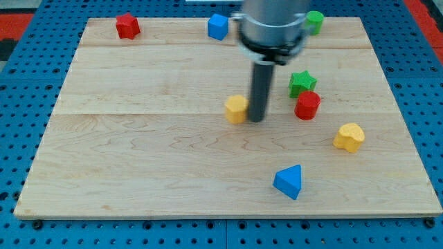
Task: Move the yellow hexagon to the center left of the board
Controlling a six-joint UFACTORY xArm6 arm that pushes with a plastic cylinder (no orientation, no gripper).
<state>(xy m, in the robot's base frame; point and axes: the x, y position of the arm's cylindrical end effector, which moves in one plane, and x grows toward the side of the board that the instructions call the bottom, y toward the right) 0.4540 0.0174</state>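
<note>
The yellow hexagon (235,108) lies near the middle of the wooden board (138,152). My tip (257,120) stands just to the hexagon's right, touching it or nearly so. The dark rod rises from there to the arm's grey body at the view's top.
A green star (302,82) and a red cylinder (306,105) lie right of the tip. A yellow heart (349,137) and a blue triangle (288,181) lie at lower right. A red star (127,25), a blue block (218,26) and a green block (315,21) line the top edge.
</note>
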